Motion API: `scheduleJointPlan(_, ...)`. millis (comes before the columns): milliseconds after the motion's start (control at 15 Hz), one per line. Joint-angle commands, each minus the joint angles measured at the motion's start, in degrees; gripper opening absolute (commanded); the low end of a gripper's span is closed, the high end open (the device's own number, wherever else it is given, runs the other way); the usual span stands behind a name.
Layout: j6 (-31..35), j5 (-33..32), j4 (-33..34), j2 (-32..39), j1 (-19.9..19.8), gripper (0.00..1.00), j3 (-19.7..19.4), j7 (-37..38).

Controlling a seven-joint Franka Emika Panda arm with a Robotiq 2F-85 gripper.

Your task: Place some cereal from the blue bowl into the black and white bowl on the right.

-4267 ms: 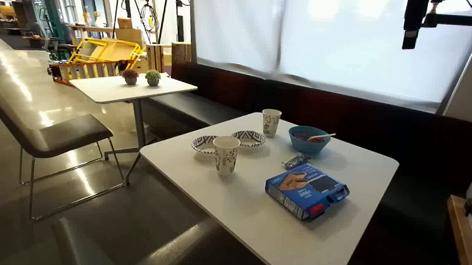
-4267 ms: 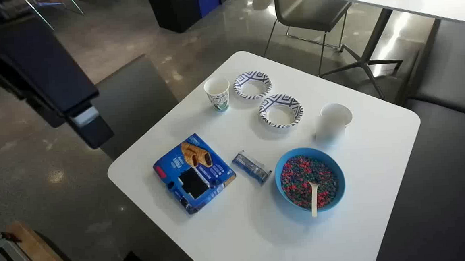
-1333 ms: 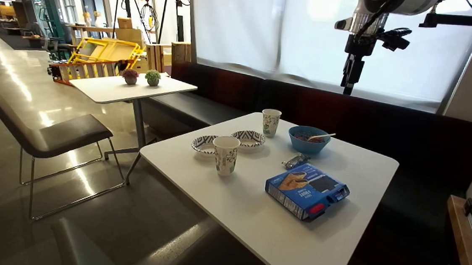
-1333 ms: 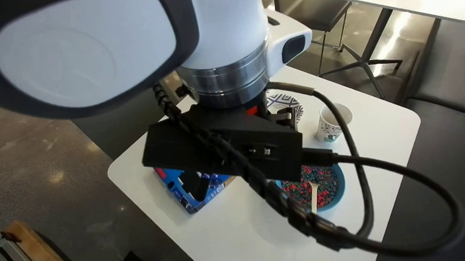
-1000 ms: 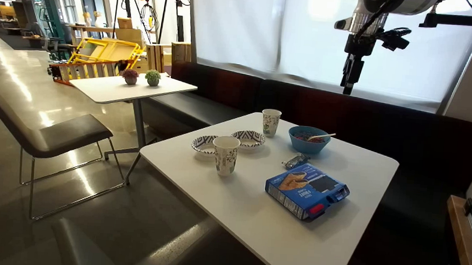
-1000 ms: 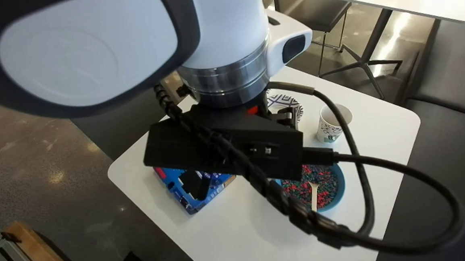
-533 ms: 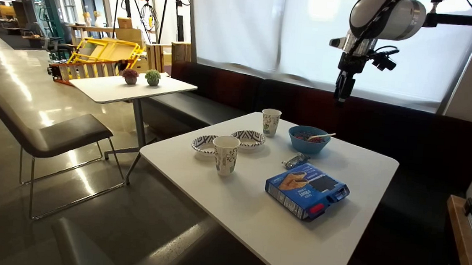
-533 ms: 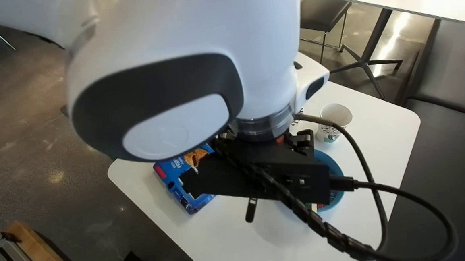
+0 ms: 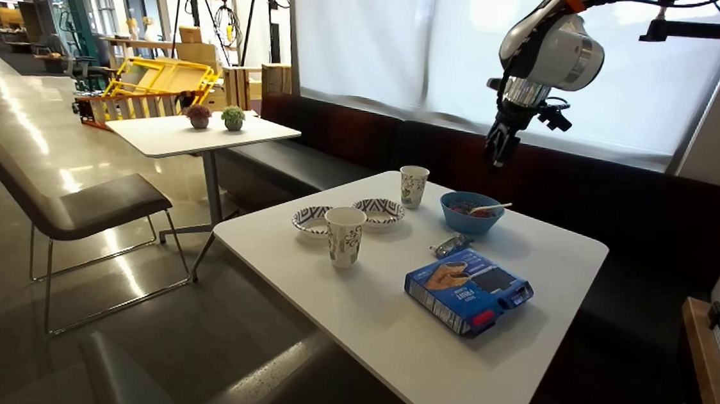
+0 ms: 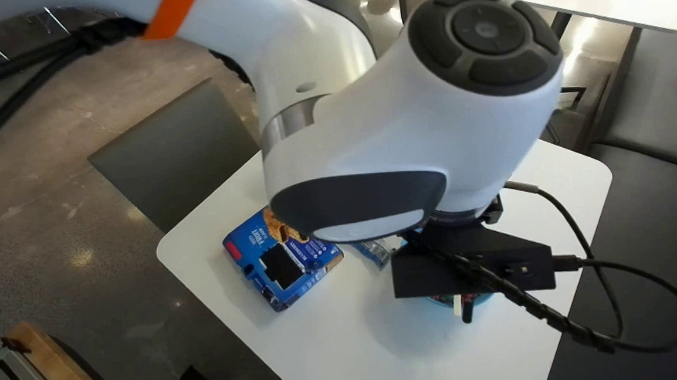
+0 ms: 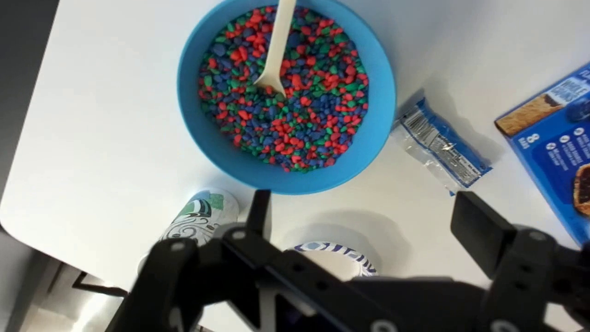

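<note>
In the wrist view my black two-fingered gripper (image 11: pixel 364 210) fills the frame around 6 o'clock, its fingers spread wide, with the white table (image 11: pixel 120 120) showing between them. From that gap, the round plain blue bowl (image 11: pixel 381 101) lies at 11 o'clock, its near rim appearing right beside one fingertip. It holds red, green and blue crumb-like cereal (image 11: pixel 299 124), where the tip of a pale cream spoon (image 11: pixel 279 44) rests, handle toward 12. A white bowl with a dark geometric rim (image 11: pixel 345 251) sits at 7, partly behind the gripper; a white paper cup with scrollwork (image 11: pixel 198 216) is at 9, a crinkled blue-and-silver packet (image 11: pixel 442 143) between 1 and 2, and a flat rectangular blue printed box (image 11: pixel 548 152) past 2, cut by the frame.

In an exterior view, my white and grey arm (image 9: pixel 551 53) bends in from 1 o'clock and the gripper hangs above the table; I can't read its spread here. The blue bowl stands below the fingertips, between 6 and 7, apart from them. From the blue bowl, the patterned bowl and a matching patterned bowl (image 9: pixel 309 215) lie toward 9, a second printed paper cup (image 9: pixel 344 239) partly hiding the match.

In an exterior view, the black box-shaped housing (image 10: pixel 472 261) on my wrist hides most of the blue bowl. A strip of rim shows at the housing's 6 o'clock, beside a single dark fingertip and the spoon's handle; again I can't tell the spread.
</note>
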Motion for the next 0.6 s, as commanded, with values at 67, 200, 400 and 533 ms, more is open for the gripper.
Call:
scheduleJointPlan(67, 3.3, 7.1, 8.0, 8.9, -7.6, 1.00, 5.7, -11.4)
scheduleJointPlan(200, 2.1, 7.8, 10.5, 12.2, -9.8, 1.00, 6.7, -12.7)
scheduleJointPlan(400, 1.3, 5.2, 8.7, 10.9, -9.9, 1.00, 6.2, -9.2)
scheduleJointPlan(533, 1.2, 5.0, 9.9, 12.7, -10.7, 1.00, 6.5, -9.0)
